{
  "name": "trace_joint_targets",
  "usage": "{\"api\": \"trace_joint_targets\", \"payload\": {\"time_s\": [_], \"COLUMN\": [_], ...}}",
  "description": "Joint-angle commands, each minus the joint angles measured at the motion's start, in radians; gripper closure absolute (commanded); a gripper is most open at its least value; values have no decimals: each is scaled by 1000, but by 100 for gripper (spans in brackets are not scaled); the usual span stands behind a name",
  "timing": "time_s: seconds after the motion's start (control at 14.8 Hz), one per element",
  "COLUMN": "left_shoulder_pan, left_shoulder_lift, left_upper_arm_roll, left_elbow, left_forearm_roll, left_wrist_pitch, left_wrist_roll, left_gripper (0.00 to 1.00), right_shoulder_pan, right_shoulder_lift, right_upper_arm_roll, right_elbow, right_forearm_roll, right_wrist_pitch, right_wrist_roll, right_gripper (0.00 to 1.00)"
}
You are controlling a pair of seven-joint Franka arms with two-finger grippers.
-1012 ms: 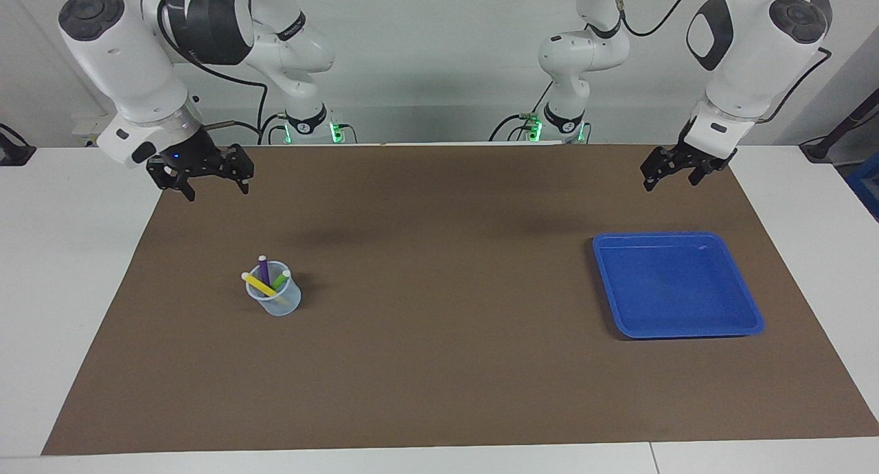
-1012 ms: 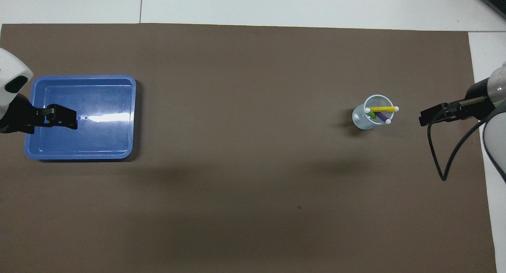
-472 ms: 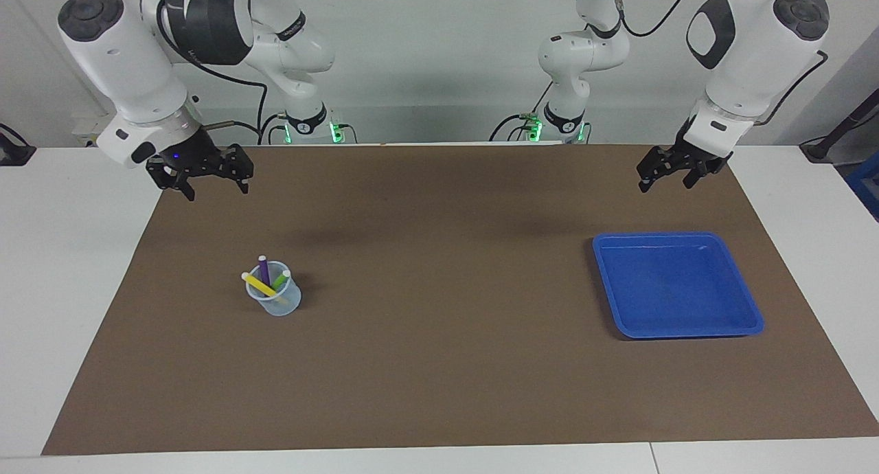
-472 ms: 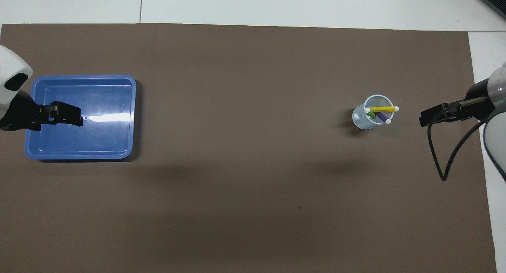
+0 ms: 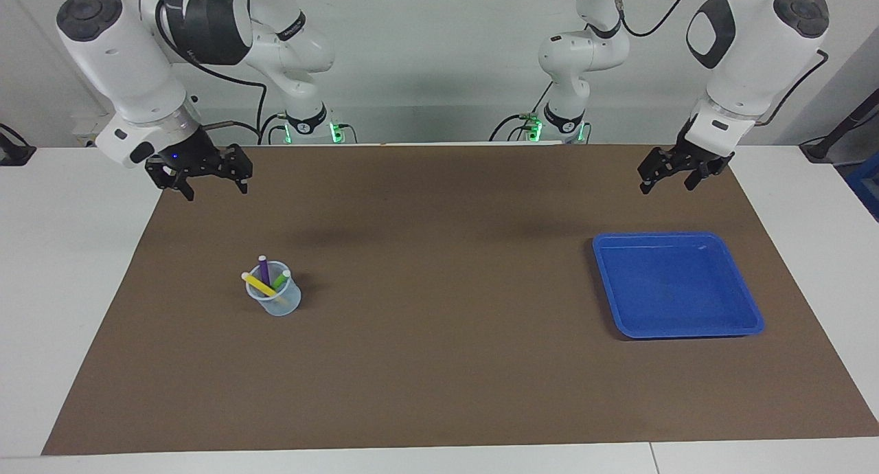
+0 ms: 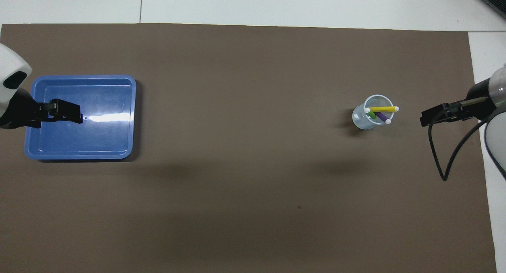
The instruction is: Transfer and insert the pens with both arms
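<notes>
We see the pens (image 5: pixel 264 279) in the cup (image 5: pixel 275 299), well apart from both raised grippers, right (image 5: pixel 213 184) and left (image 5: pixel 669 178), each spread and empty.

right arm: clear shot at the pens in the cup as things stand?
Probably yes. The right gripper hangs open and empty at its own end of the table. The pens stand in the clear cup with caps above the rim, and nothing lies between.
</notes>
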Motion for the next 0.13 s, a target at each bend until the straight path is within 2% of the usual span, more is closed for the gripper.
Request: {"api": "trace_joint_targets", "payload": {"time_s": [0.0,0.07], "left_shoulder_pan": [-5,-5], "left_shoulder_lift": [-17,-17], "left_upper_arm_roll": [6,6], "left_elbow": [-22,-22], "left_forearm_roll": [-12,-12], "left_wrist_pitch": [20,20], "left_wrist_roll": [15,15], "left_gripper": [0,0], "right_shoulder_pan": [-9,-9], "right_shoulder_lift": [7,7], "right_upper_arm_roll": [10,10], "right_elbow": [19,19], "right_forearm_roll": [-17,-17], "right_wrist_pitch": [-17,-17], "right_wrist_roll": [19,19], "right_gripper": [0,0]}}
